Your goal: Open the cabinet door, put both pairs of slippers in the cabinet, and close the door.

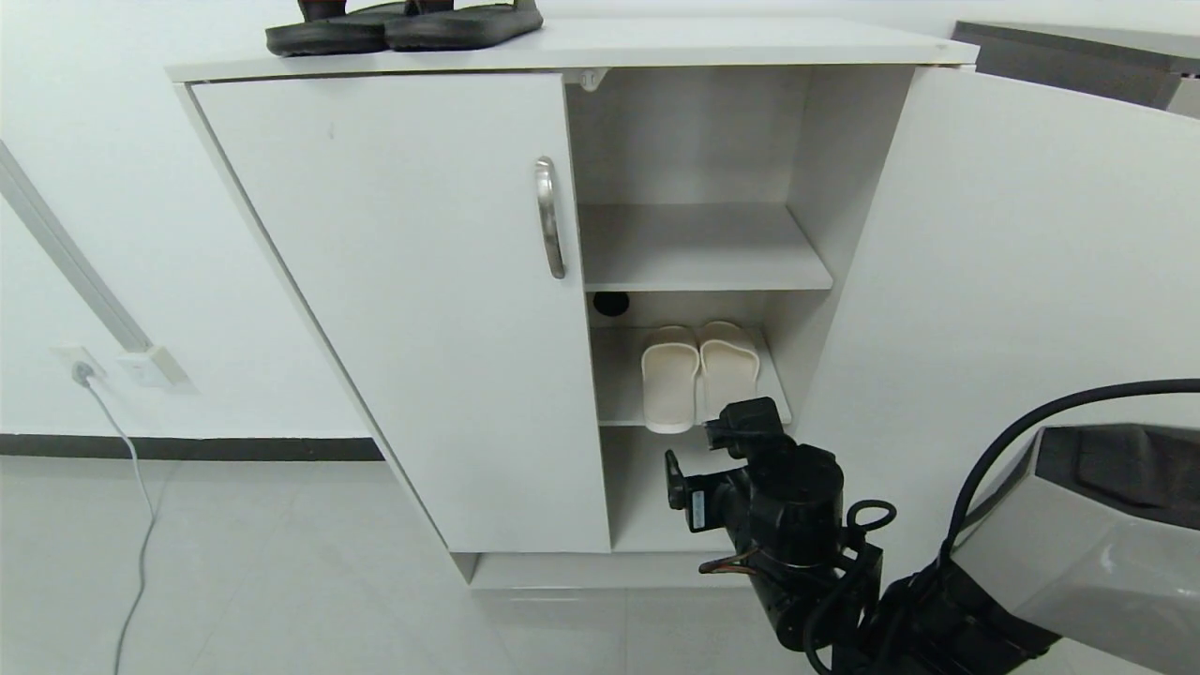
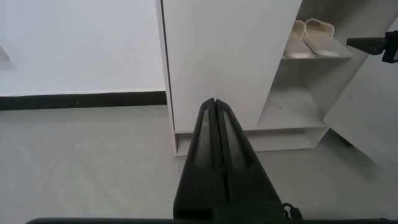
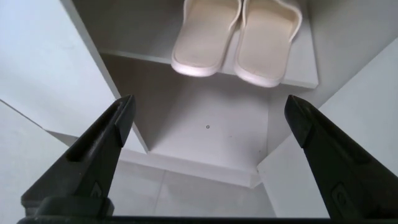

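Note:
The white cabinet (image 1: 394, 309) has its right door (image 1: 1012, 281) swung open and its left door shut. A cream pair of slippers (image 1: 698, 373) lies side by side on the middle shelf, heels outward; it also shows as the cream pair (image 3: 239, 38) and the cream pair (image 2: 313, 37). A black pair of slippers (image 1: 403, 26) rests on the cabinet top. My right gripper (image 3: 208, 118) hangs open just in front of and below the cream pair, holding nothing. My left gripper (image 2: 214, 115) is shut and empty, low over the floor, left of the cabinet opening.
An upper shelf (image 1: 703, 248) and the bottom compartment (image 3: 205, 130) are bare. A metal handle (image 1: 550, 217) is on the shut left door. A wall socket with a cable (image 1: 89, 375) sits at the left. Tiled floor (image 1: 234, 562) spreads before the cabinet.

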`<state>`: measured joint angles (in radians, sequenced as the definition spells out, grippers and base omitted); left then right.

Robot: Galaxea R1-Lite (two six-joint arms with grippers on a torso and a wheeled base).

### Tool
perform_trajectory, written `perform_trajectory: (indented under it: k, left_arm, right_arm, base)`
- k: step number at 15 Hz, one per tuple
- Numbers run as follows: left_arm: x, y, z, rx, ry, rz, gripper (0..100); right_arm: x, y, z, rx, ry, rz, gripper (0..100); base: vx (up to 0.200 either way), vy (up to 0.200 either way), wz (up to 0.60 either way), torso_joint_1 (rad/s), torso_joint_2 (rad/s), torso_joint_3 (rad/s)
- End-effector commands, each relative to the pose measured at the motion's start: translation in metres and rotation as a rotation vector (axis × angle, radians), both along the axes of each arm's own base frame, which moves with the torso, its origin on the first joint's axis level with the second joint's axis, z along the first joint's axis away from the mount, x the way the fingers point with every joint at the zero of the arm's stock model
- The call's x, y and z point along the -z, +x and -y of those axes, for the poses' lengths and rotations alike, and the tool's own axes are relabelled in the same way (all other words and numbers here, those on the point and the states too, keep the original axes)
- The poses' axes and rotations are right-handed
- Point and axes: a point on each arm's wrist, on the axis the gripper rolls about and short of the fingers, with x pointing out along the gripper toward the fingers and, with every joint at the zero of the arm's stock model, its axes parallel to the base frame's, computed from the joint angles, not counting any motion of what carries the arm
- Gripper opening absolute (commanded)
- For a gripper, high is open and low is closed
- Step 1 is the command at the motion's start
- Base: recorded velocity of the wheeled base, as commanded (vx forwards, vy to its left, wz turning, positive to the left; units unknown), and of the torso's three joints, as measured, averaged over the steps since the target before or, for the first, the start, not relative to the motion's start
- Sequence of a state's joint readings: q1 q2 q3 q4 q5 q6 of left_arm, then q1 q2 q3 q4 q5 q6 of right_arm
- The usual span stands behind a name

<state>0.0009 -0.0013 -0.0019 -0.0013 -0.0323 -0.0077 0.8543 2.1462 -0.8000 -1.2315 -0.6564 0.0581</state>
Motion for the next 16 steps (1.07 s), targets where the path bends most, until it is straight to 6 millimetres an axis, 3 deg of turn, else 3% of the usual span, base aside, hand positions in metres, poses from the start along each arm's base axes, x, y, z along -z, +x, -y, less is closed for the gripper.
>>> perform_trajectory:
  k: [1, 6, 16]
  left_arm:
    - [0.0, 0.0, 0.0, -0.001, 0.0, -0.001, 0]
    - [0.0, 0.0, 0.0, -0.004, -0.002, -0.001, 0]
    - [0.0, 0.0, 0.0, -0.004, -0.003, -0.001, 0]
  right_arm:
    - [0.0, 0.0, 0.0, 0.0, -0.002, 0.0, 100]
    - [0.001, 0.0, 0.003, 0.004, -0.007, -0.005, 100]
    - [0.012, -0.001, 0.014, 0.005, -0.064, 0.001, 100]
  base:
    - [0.0, 0.0, 0.0, 0.002, 0.0, 0.193]
    - [0.0, 0.0, 0.0, 0.003, 0.0, 0.181]
    - [0.0, 0.02, 0.0, 0.0, 0.0, 0.001]
